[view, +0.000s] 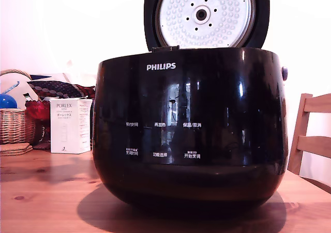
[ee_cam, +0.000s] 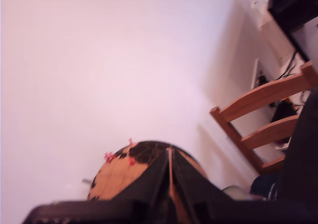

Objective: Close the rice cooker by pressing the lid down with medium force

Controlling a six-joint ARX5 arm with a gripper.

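Note:
The rice cooker (view: 191,135), glossy black with a white PHILIPS logo, fills the middle of the exterior view on a wooden table (view: 46,197). Its lid (view: 206,15) stands open and upright behind the pot, its silver dimpled underside facing the camera. No arm or gripper shows in the exterior view. In the wrist view the gripper (ee_cam: 169,152) appears as two dark fingers meeting at a tip with only a thin seam between them, nothing held, pointing at a pale wall. A dark mass (ee_cam: 300,164) at that view's edge may be the cooker; I cannot tell.
At the exterior view's left stand a white PORLEX box (view: 70,125), a wicker basket (view: 15,124) and a red object (view: 37,110). A wooden chair (view: 313,135) is at its right, also seen as chair (ee_cam: 258,119). An orange-and-black globe (ee_cam: 124,172) sits beyond the fingers.

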